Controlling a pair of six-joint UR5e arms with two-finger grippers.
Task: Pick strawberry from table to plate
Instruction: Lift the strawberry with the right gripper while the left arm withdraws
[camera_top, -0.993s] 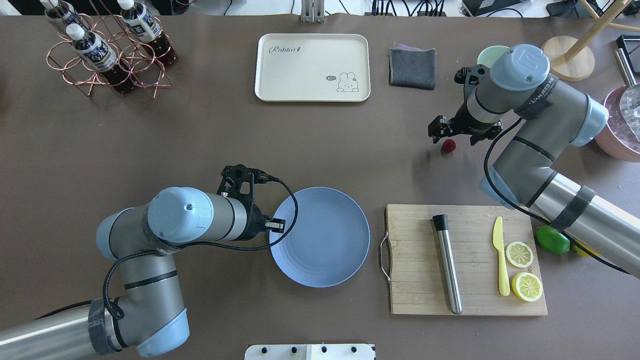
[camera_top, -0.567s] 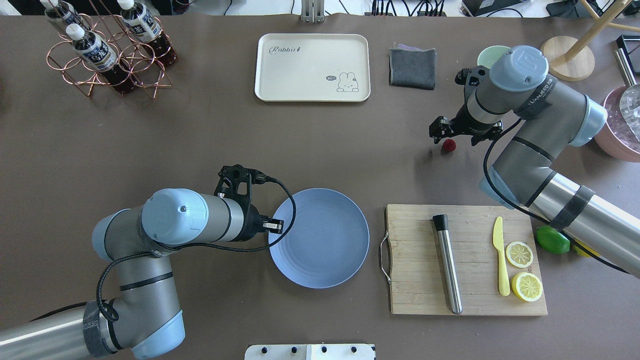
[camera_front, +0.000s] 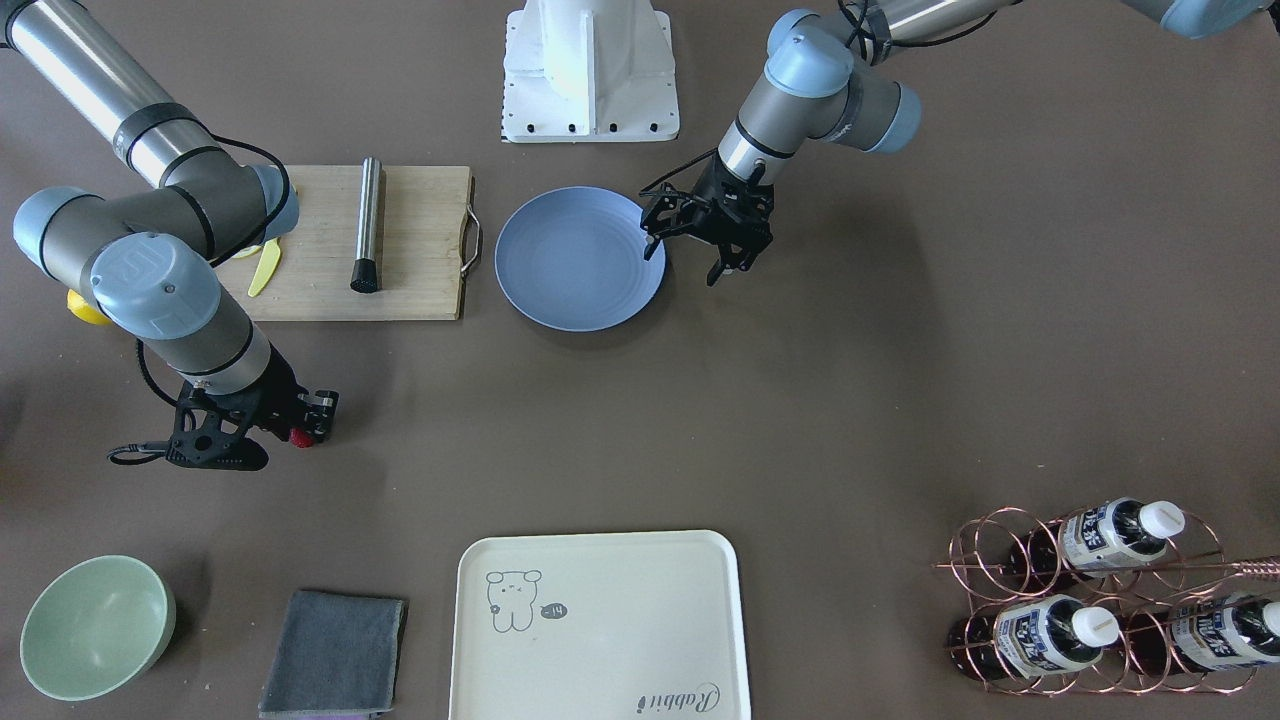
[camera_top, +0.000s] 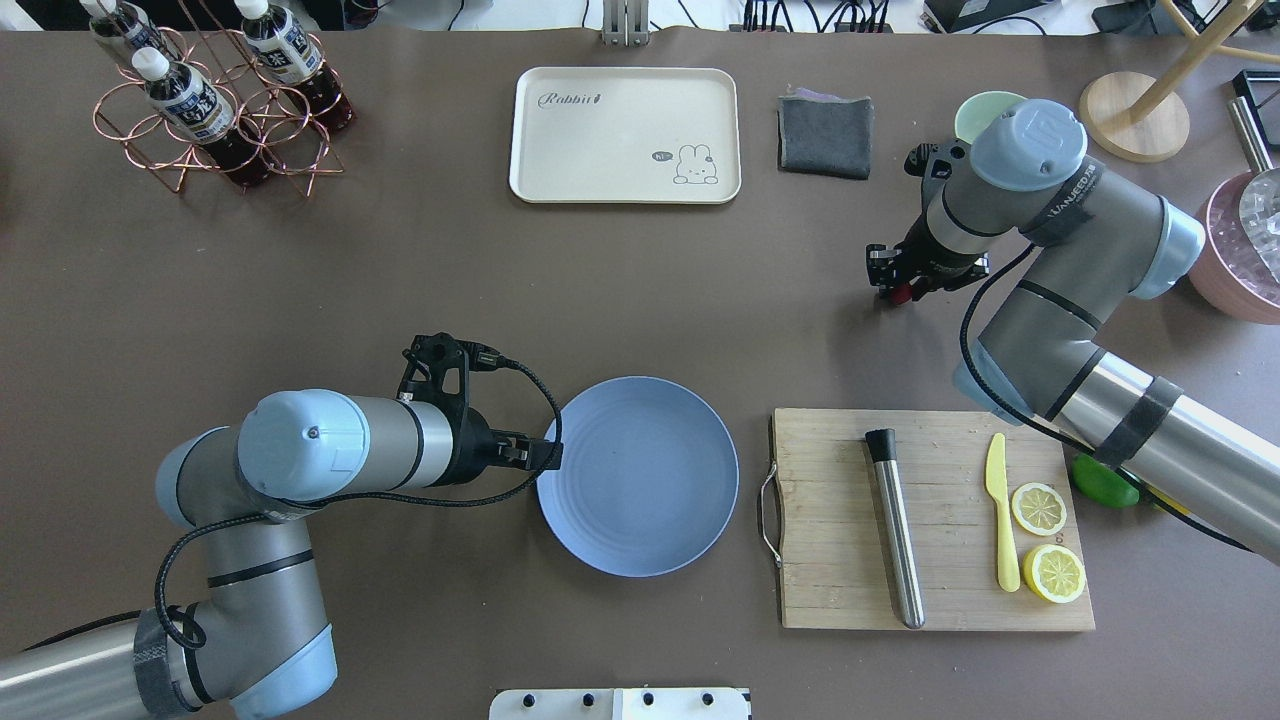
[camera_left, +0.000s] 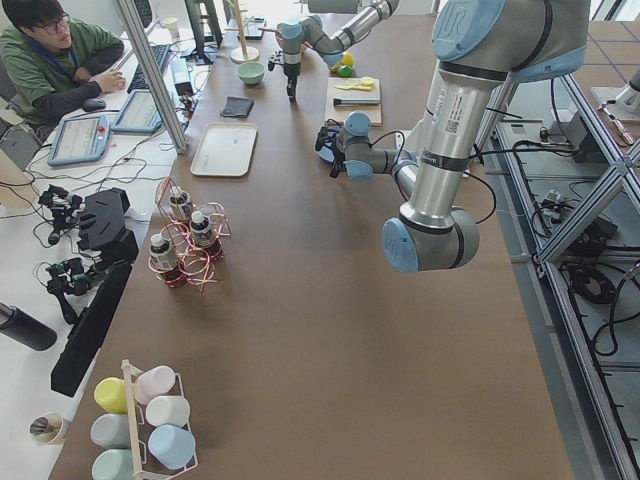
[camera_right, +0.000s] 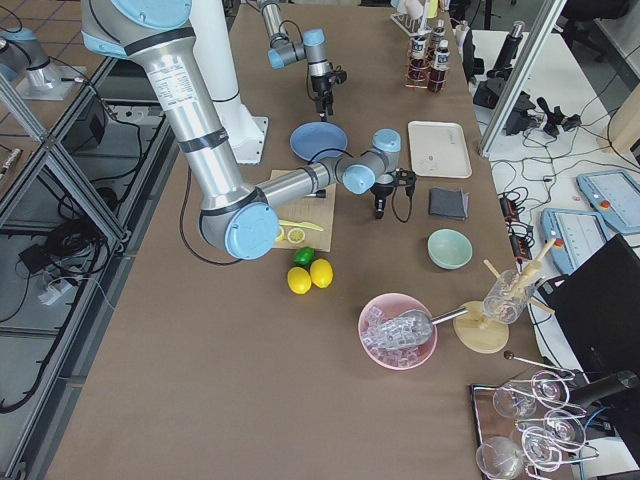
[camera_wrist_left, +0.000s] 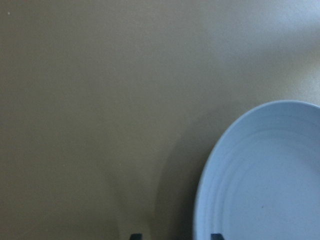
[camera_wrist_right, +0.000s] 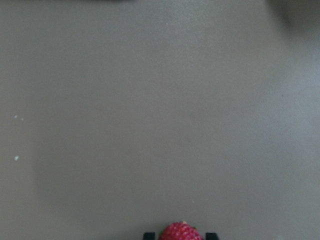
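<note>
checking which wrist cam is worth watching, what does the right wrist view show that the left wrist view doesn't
Only the right wrist view shows the strawberry, at the bottom edge between two dark fingertips. Only the left wrist view shows the plate, which fills the lower right corner with nothing on the visible part. Both show the bare table and the tips of that arm's own fingers, standing apart.

Plate (camera_top: 640, 475) sits mid-desk (camera_top: 400, 280). Cutting board (camera_top: 830, 520) is just beside it at 3 o'clock, tray (camera_top: 625, 135) far out at 12, strawberry (camera_top: 901, 294) on the desk at 2.
</note>
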